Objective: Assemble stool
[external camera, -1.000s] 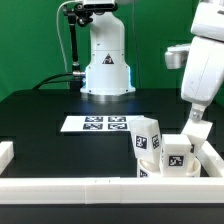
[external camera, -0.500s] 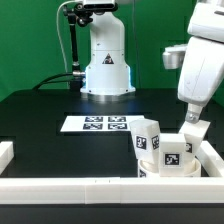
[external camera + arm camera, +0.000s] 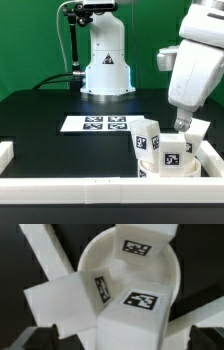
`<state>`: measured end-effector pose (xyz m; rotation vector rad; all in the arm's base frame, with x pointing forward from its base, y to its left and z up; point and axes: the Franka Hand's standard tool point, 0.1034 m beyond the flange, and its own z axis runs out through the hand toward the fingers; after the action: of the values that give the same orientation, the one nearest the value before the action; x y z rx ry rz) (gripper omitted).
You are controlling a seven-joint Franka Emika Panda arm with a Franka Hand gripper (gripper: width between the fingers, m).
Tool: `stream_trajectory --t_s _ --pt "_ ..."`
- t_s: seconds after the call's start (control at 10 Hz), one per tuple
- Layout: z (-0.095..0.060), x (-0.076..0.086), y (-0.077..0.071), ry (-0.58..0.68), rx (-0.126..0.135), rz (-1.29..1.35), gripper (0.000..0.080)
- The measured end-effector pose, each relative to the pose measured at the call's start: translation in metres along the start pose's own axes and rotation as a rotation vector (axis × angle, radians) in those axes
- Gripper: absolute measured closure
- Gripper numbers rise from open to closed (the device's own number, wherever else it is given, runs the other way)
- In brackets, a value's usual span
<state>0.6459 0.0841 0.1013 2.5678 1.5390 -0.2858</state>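
The stool's white parts stand in the front corner at the exterior view's right. The round seat (image 3: pixel 150 166) lies flat with tagged legs upright on it: two legs (image 3: pixel 147 135) behind, one leg (image 3: pixel 176 153) in front. My gripper (image 3: pixel 184 124) hangs just above and behind them. In the wrist view the seat's rim (image 3: pixel 92 258) curves round a near leg (image 3: pixel 140 308), a far leg (image 3: pixel 137 243) and a side leg (image 3: pixel 65 297). My gripper (image 3: pixel 122 339) is open; its dark fingers (image 3: pixel 40 336) stand clear on either side of the near leg.
White border rails run along the front (image 3: pixel 100 186) and the exterior view's right (image 3: pixel 214 156), close round the stool parts. The marker board (image 3: pixel 95 124) lies mid-table. The arm's base (image 3: pixel 107 65) stands at the back. A rail end (image 3: pixel 5 152) sits at the left.
My arm has swung toward the exterior view's left. Some stool parts have shifted slightly.
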Motion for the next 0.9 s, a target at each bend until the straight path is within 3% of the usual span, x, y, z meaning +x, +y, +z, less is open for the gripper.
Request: stream_trajectory --t_s 0.9 --pt "0.005 0.015 -0.004 0.012 -0.003 0.016 0.015"
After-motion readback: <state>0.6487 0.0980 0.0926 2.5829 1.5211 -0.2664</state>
